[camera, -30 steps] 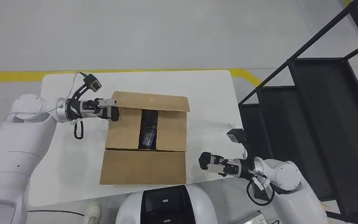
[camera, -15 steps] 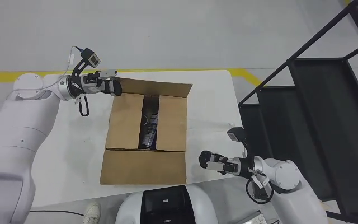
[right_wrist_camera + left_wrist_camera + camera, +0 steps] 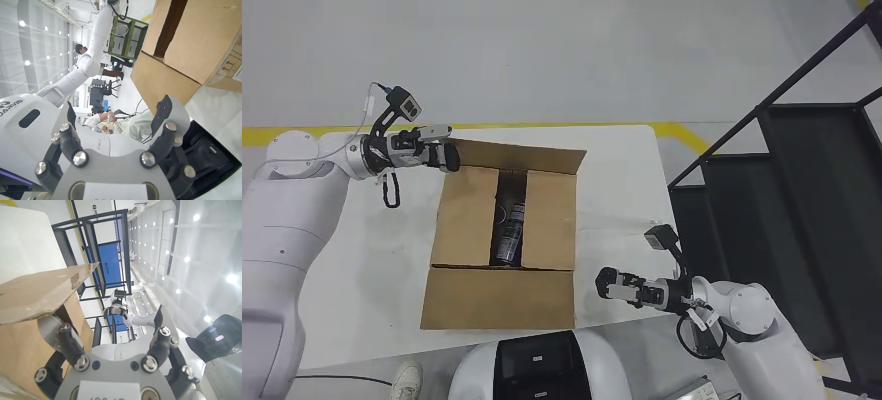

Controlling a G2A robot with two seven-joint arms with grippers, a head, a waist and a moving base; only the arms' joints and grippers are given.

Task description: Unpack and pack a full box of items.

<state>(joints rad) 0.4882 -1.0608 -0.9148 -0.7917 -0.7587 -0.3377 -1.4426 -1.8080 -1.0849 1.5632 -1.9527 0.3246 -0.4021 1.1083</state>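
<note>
Your white counter held the open box; left tool stood spread at its far flap, right tool spread nearby.

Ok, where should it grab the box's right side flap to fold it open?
I'd take the right side flap by its inner edge along the middle gap, from above: it lies flat, hinged on the outer wall, so that edge swings up.

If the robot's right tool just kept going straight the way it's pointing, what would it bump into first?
Probably the near flap of the cardboard box: the open right tool points at the flap's side edge. How its height compares with the flap's is unclear.
</note>
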